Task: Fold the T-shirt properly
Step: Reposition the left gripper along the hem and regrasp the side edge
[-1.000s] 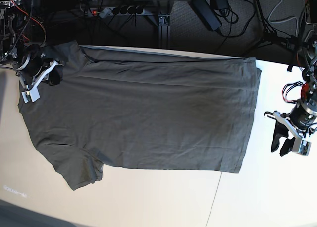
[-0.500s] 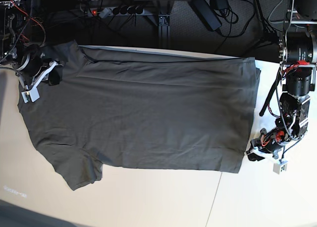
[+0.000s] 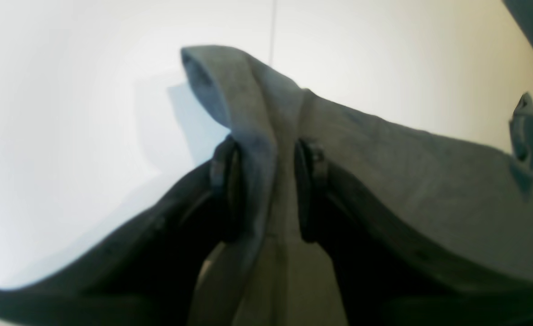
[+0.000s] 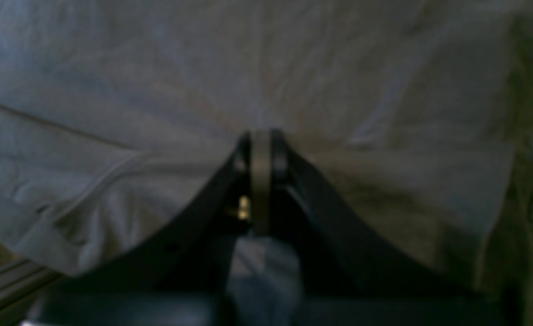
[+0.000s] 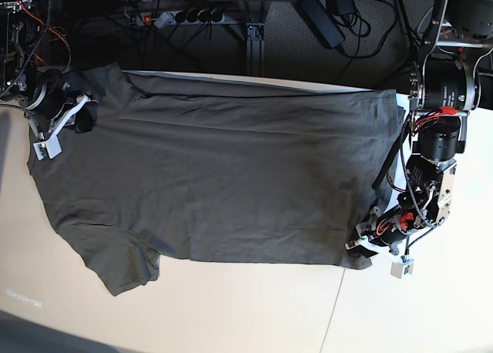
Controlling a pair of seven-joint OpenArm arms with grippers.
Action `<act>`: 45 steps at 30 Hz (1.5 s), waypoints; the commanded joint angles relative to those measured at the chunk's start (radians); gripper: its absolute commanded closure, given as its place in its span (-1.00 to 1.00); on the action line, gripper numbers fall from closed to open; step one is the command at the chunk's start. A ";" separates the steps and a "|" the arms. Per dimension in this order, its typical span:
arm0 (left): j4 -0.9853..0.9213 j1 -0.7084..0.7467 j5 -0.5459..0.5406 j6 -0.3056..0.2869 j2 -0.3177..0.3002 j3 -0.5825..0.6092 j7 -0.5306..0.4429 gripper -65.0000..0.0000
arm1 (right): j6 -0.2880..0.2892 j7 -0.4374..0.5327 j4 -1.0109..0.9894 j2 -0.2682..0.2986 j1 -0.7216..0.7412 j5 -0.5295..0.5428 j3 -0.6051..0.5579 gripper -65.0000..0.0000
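T-shirt [image 5: 223,176] flat on table [image 5: 231,314] | left pincer closing on fabric, right one shut above it

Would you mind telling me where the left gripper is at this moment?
In the base view, the left gripper is at the right, at the near hem corner of the T-shirt; the left wrist view shows its fingers still apart around the edge of the cloth.

— What is the T-shirt [image 5: 223,176] made of?
— Soft, matt olive-grey cloth, finely knit, creased in shallow wrinkles, with a stitched hem.
— And the counter [image 5: 231,314]?
— Smooth pale cream, faintly sheeny, with one thin seam line.
— The left gripper [image 3: 266,190]?
— Matt black fingers [image 3: 223,181], plastic by the look. The right gripper [image 4: 261,181] has the same dull black finish.
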 commanded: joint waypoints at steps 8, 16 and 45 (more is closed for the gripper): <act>0.001 -0.009 0.074 -0.005 0.005 0.004 0.011 1.00 | 0.044 -0.006 0.042 0.019 0.005 0.049 0.037 1.00; 0.001 0.001 0.087 -0.007 0.006 0.008 0.023 1.00 | 0.043 0.016 0.157 0.023 0.071 0.066 0.179 1.00; 0.001 0.001 0.079 -0.050 -0.042 0.206 0.079 1.00 | 0.067 0.339 -1.154 0.000 0.940 -0.286 0.100 -0.07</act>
